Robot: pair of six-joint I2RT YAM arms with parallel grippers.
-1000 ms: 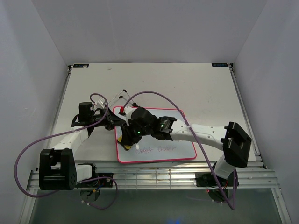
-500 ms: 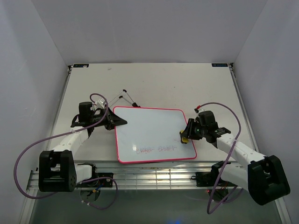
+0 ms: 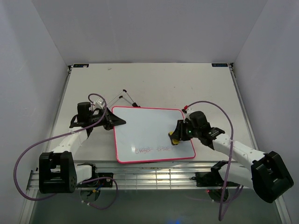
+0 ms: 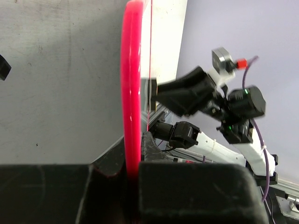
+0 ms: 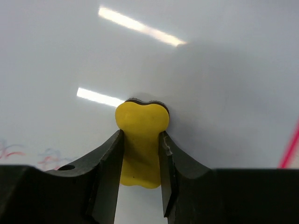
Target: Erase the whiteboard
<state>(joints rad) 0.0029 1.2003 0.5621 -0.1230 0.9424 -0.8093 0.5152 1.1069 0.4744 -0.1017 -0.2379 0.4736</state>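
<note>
The whiteboard (image 3: 145,130), white with a pink-red frame, stands tilted on the table with faint red and blue writing (image 3: 152,150) near its front edge. My left gripper (image 3: 117,122) is shut on the board's left frame (image 4: 131,93), pinching the rim. On the board's right part my right gripper (image 3: 174,138) is shut on the yellow eraser (image 5: 140,140), which presses its dark felt face to the white surface (image 5: 210,93). Smudged writing (image 5: 28,154) shows left of the eraser in the right wrist view.
A thin black wire stand (image 3: 124,95) lies on the table just behind the board's back left corner. Purple cables (image 3: 28,154) loop beside both arms. The table's near edge meets a metal rail (image 3: 154,175). White walls close in the sides and back.
One second ago the right arm reached across to the board's left side; it swung to the right edge and has now come back leftward onto the board. The left gripper stayed put.
</note>
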